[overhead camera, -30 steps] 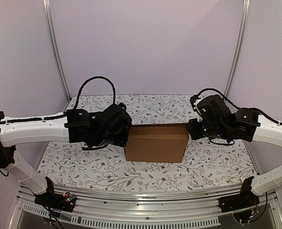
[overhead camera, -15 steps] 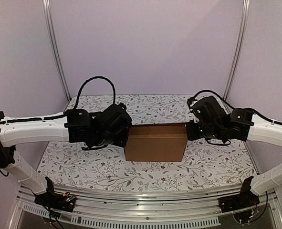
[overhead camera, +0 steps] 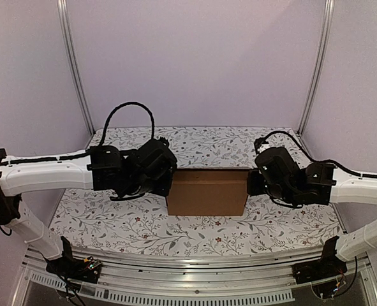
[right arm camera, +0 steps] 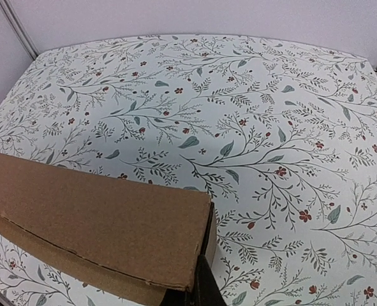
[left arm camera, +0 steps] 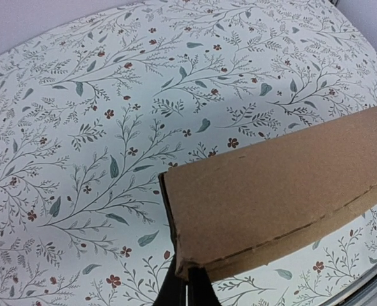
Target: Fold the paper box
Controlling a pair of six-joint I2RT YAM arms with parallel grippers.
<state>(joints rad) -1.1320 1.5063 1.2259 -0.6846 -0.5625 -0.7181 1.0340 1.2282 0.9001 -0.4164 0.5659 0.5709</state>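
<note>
The paper box [overhead camera: 207,191] is a closed brown cardboard box standing in the middle of the table, its long side facing me. My left gripper [overhead camera: 168,180] is at its left end. In the left wrist view its fingers [left arm camera: 188,290] are pressed together, their tips against the lower corner of the box [left arm camera: 284,191]. My right gripper [overhead camera: 250,182] is at the right end. In the right wrist view its dark fingertips [right arm camera: 204,287] form one closed wedge against the end wall of the box [right arm camera: 92,223], under the lid edge.
The table [overhead camera: 194,143] has a white cloth with a leaf and flower print. Lilac walls and two metal posts [overhead camera: 73,70] close off the back and sides. The metal front rail [overhead camera: 188,264] runs along the near edge.
My right gripper has moved down and a little left along the box's right end. The top edge of the box sits slightly lower. The left arm has not moved.
</note>
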